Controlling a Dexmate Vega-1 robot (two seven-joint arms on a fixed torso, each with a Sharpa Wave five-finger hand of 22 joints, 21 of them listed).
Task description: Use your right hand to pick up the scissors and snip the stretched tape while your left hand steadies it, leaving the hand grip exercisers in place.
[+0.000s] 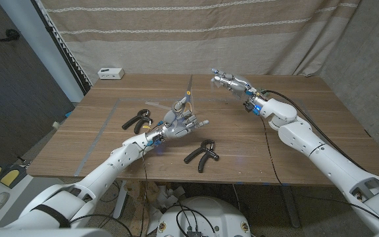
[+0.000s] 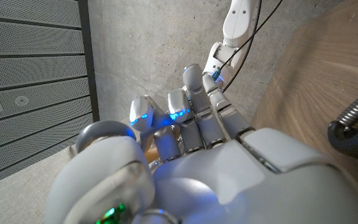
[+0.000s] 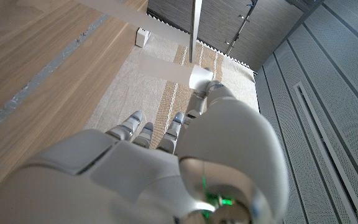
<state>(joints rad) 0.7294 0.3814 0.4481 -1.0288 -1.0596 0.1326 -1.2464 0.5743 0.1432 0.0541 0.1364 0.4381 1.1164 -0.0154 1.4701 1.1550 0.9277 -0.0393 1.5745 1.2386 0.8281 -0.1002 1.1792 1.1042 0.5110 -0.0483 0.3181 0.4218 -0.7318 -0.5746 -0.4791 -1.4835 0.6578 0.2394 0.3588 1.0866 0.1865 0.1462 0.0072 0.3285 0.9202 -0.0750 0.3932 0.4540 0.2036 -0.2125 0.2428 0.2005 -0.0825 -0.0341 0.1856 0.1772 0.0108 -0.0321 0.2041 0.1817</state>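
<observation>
My left hand [image 1: 179, 124] is raised over the middle of the table [image 1: 265, 138]. Its fingers hold the scissors by the handles [image 2: 151, 149], and the blades stick up above the hand [image 1: 188, 97]. My right hand [image 1: 232, 83] hovers further back and to the right, fingers stretched out. A blurred translucent strip of tape [image 3: 166, 70] runs up to its thumb [image 3: 202, 79]; whether it grips anything is unclear. One black hand grip exerciser [image 1: 139, 120] lies left of my left hand, another [image 1: 202, 151] lies near the front edge.
A small white box [image 1: 110, 72] sits at the table's back left corner. A curtain hangs behind the table. Cables run along my right arm [image 1: 288, 125]. The second exerciser [image 2: 353, 124] lies close under my left hand.
</observation>
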